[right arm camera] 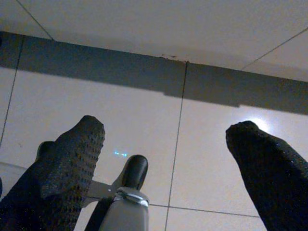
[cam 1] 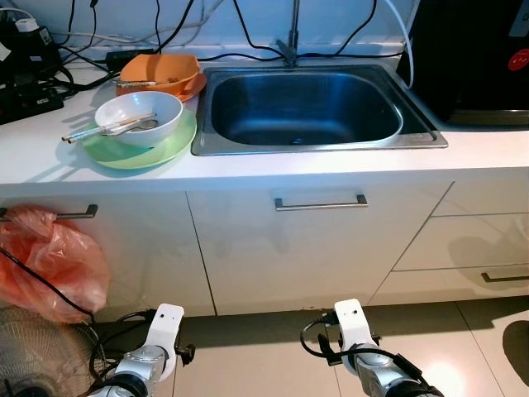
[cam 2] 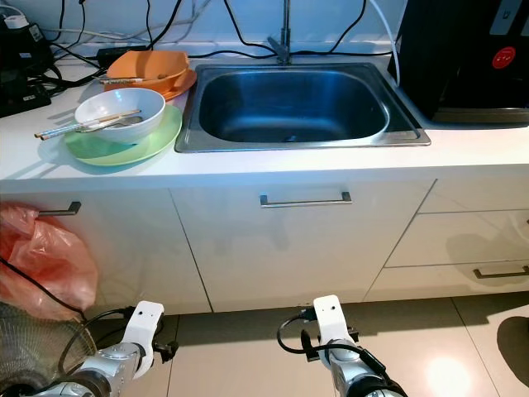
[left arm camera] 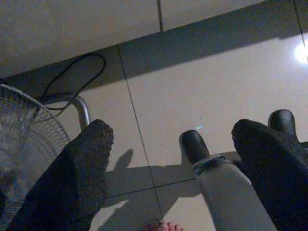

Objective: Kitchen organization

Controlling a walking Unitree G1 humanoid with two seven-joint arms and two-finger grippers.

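I read this as the approach step: I stand before the counter, nothing grasped yet.

Far left, a crinkled orange plastic bag (cam 1: 50, 260) hangs from a cabinet handle, above a wire-grille floor fan (left arm camera: 26, 144). On the smooth white countertop (cam 1: 331, 161), left of the basin: a glossy white ceramic bowl (cam 1: 139, 116) with chopsticks (cam 1: 103, 126) laid across its rim, resting on a pale green round plate (cam 1: 140, 150). Behind it, an orange shallow bowl (cam 1: 161, 73).

Centre: brushed stainless steel sink (cam 1: 306, 107), apparently empty.

Left gripper (left arm camera: 168, 168) hangs low over glossy floor tiles, textured black fingers spread apart, holding nothing. Right gripper (right arm camera: 166, 166) likewise: fingers wide apart, idle.

Next move, in my judgement: raise an arm to counter height toward the stacked dishes, the likely items to tidy.
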